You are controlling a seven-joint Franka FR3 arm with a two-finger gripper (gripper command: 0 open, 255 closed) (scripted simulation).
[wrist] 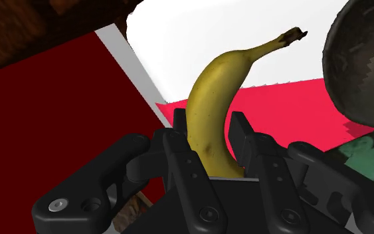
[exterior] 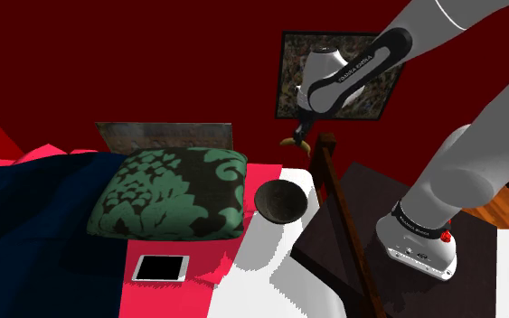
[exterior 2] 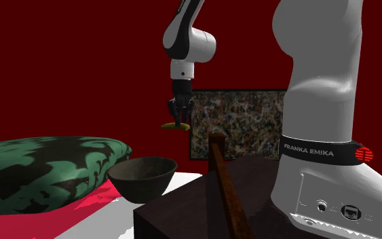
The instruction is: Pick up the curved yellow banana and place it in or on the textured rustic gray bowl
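Observation:
The yellow banana is clasped between my two black fingers, its stem pointing away from the hand. My gripper hangs in the air against the dark red wall, with the banana at its tip, higher than the dark gray bowl and a little toward the second exterior view's right of it. In the shoulder view the gripper with the banana is above and behind the bowl, which rests on the white sheet. A part of the bowl's rim appears beside the gripper.
A green patterned pillow lies beside the bowl, with a phone on the red cover in front of it. A dark wooden bed post and rail stand close to the bowl. A framed picture hangs on the wall.

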